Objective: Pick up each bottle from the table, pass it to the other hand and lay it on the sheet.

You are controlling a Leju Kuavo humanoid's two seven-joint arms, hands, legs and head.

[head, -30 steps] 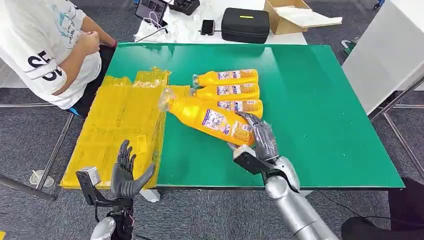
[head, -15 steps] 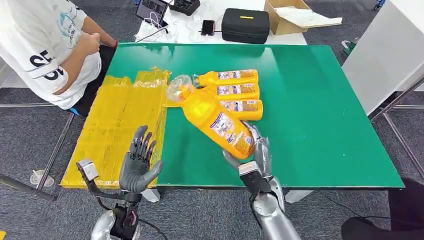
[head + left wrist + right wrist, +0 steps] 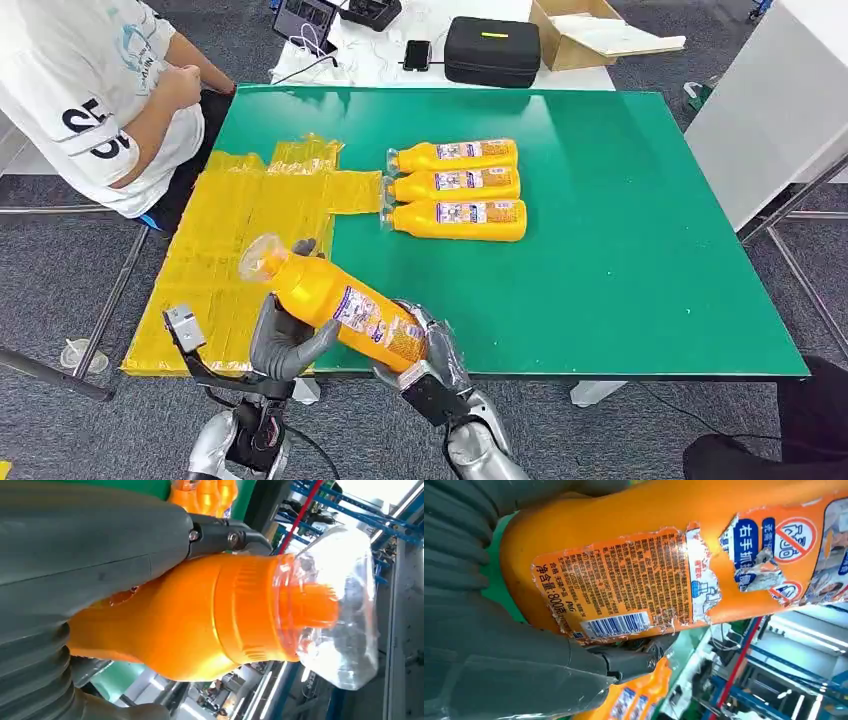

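Orange bottle [image 3: 340,308] tilted in air at desk [image 3: 640,250] front edge, clear-wrapped cap end toward yellow sheet [image 3: 235,260]. Right hand [image 3: 425,350] fingers wrap its base; left hand [image 3: 285,340] fingers are open at its neck. Three more bottles [image 3: 455,188] lie side by side on desk, well beyond fingers.

Silver jointed arms, dark grey hands: left hand [image 3: 283,340], right hand [image 3: 425,352], ribbed grey covers, seemingly small screws

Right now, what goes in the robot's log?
step: handover | orange bottle: held by right hand | left hand: neck end | right hand: base | yellow sheet: bare
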